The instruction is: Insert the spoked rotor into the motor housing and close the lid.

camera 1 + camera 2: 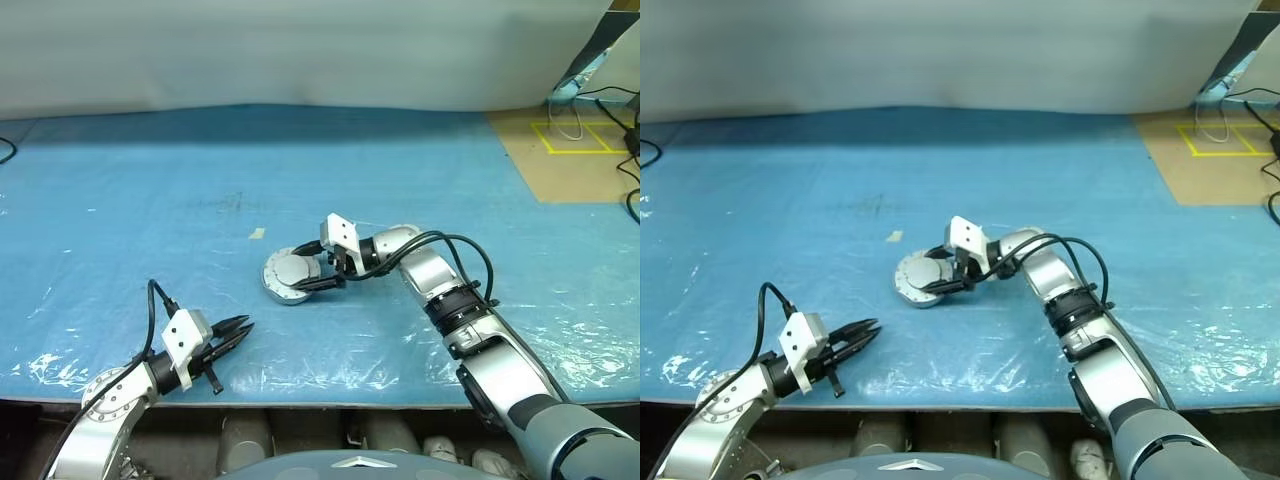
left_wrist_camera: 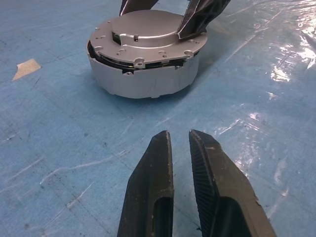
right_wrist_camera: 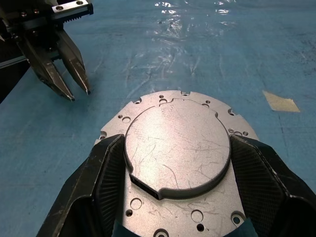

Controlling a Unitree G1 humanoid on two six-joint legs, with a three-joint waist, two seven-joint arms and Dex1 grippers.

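The motor housing, a squat silver puck, stands on the blue sheet at mid-table. The lid, a silver plate with a raised round centre, lies on top of it, and a dark seam shows under its rim. My right gripper reaches in from the right and is shut on the lid's raised centre, one finger against each side. My left gripper hovers near the front edge, pointing at the housing from a short way off. Its fingers stand almost together with nothing between them. The spoked rotor is hidden.
A small beige scrap of tape lies on the sheet just behind the housing. A brown board with yellow tape marks and cables sits at the back right. The table's front edge runs close below my left gripper.
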